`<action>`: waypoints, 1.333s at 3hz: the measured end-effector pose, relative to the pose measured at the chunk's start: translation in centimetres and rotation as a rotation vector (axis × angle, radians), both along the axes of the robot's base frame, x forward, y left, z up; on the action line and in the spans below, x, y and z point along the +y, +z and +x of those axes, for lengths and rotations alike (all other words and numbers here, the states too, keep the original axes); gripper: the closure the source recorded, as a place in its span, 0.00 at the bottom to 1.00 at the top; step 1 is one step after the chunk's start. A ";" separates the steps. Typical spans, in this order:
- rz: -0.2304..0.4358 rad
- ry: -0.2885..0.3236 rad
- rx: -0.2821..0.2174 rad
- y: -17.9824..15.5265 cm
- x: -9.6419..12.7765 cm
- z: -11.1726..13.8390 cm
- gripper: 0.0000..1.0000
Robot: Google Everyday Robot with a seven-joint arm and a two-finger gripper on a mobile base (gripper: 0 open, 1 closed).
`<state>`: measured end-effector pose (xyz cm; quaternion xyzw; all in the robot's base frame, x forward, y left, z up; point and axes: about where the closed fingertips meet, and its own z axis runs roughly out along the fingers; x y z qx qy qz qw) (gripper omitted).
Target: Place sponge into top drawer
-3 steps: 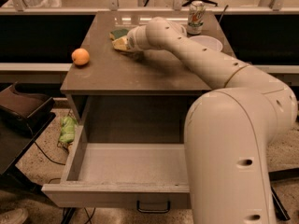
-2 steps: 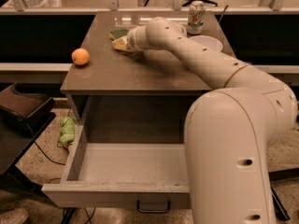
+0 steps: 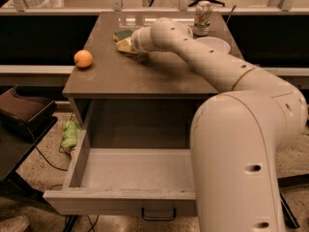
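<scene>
The sponge (image 3: 123, 38), yellow with a dark green layer, lies at the back of the tabletop (image 3: 116, 76), left of centre. My gripper (image 3: 131, 47) is at the end of the long white arm and is right at the sponge's near right side, partly covering it. The top drawer (image 3: 120, 203) is pulled out wide below the tabletop. Its inside is bare, and its small dark handle (image 3: 158, 214) shows on the front panel. The arm's large white body hides the drawer's right part.
An orange (image 3: 83, 59) sits near the tabletop's left edge. A white bowl (image 3: 213, 43) and a drink can (image 3: 203, 17) stand at the back right. At left are a dark bag (image 3: 24, 111) on a black table and a green object (image 3: 69, 134) on the floor.
</scene>
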<state>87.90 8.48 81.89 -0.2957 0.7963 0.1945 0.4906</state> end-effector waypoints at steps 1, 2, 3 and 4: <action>0.000 0.001 0.001 -0.1 0.1 0.0 0.98; 0.000 0.001 0.001 0.0 0.1 0.0 0.76; 0.000 0.002 0.001 0.0 0.1 0.0 0.51; 0.000 0.002 0.001 0.0 0.1 0.0 0.29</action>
